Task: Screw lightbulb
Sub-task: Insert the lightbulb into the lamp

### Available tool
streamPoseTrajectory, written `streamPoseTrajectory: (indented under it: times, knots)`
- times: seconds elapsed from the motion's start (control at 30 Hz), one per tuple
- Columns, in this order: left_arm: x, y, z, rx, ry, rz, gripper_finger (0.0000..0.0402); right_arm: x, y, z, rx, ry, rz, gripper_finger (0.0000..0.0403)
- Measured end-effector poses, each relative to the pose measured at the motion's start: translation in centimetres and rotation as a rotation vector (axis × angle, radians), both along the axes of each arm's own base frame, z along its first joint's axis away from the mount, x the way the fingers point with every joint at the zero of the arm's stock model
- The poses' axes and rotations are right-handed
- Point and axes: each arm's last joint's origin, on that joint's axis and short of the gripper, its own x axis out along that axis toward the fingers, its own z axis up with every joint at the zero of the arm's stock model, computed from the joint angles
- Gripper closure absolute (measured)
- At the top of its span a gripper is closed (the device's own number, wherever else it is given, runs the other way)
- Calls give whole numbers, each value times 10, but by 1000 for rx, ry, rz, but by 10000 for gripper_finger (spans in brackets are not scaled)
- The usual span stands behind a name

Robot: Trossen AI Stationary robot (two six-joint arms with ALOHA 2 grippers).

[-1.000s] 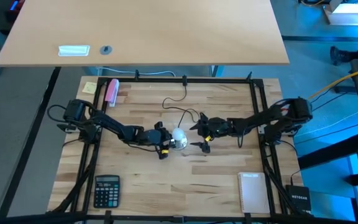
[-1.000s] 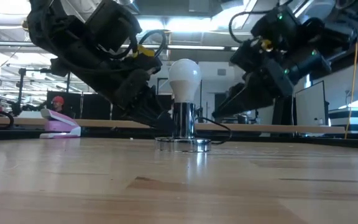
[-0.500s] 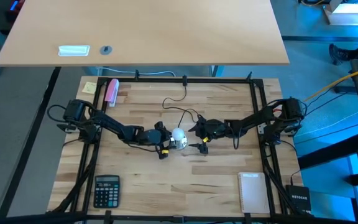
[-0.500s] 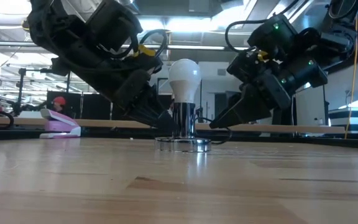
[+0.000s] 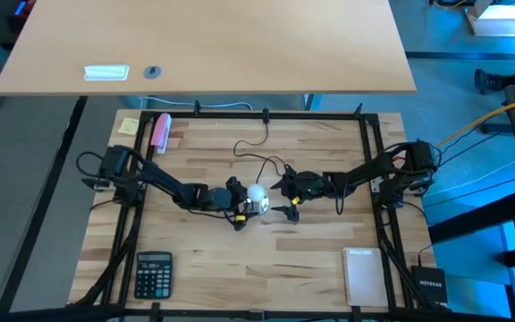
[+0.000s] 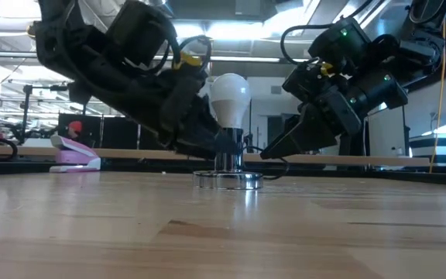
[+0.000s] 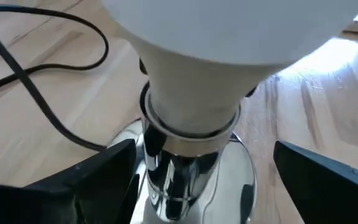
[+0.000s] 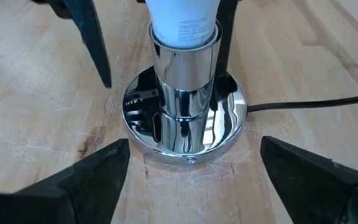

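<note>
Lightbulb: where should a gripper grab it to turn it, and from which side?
Grip the lightbulb on its white neck just above the socket, fingers either side, coming in level from the side. It stands upright in the socket; the dome above is round and likely slippery, and the neck is narrower with straighter sides.

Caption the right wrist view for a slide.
White lightbulb seated upright in chrome socket, right gripper open before its base.

Both arms stretched low toward table centre, left gripper (image 5: 244, 203) from the left, fingers (image 7: 101, 171) spread wide, right gripper (image 5: 282, 199) from the right, fingers (image 8: 89, 171) parted too, wrists angled down, elbows near table sides
</note>
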Motion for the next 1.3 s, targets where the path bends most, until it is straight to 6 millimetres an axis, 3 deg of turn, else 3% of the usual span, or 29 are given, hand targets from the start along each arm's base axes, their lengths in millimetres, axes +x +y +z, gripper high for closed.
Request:
streamPoseTrajectory:
  times: [0.2, 0.33, 0.57, 0.73, 0.87, 1.17, 1.3]
  knots:
    - [3, 3, -11, 54, 4, -3, 31, 0, 0, 0, 0, -1, 0, 40]
    - [8, 4, -13, 49, -85, 17, 31, 0, 0, 1, -3, -4, 1, 40]
    - [10, 2, -33, 41, -116, 44, 31, 0, 0, 0, -3, -2, 1, 40]
    - [10, 2, -33, 43, -123, 53, 39, 0, 0, 0, -7, -2, 2, 40]
    - [10, 4, -34, 36, -118, 70, 83, 0, 0, 0, -7, -2, 3, 40]
    - [10, 9, -33, -2, -113, 104, 234, 0, -4, 1, -70, -10, -125, 40]
    - [9, 10, -24, -5, -92, 106, 237, 0, -4, 1, -24, -6, -160, 40]
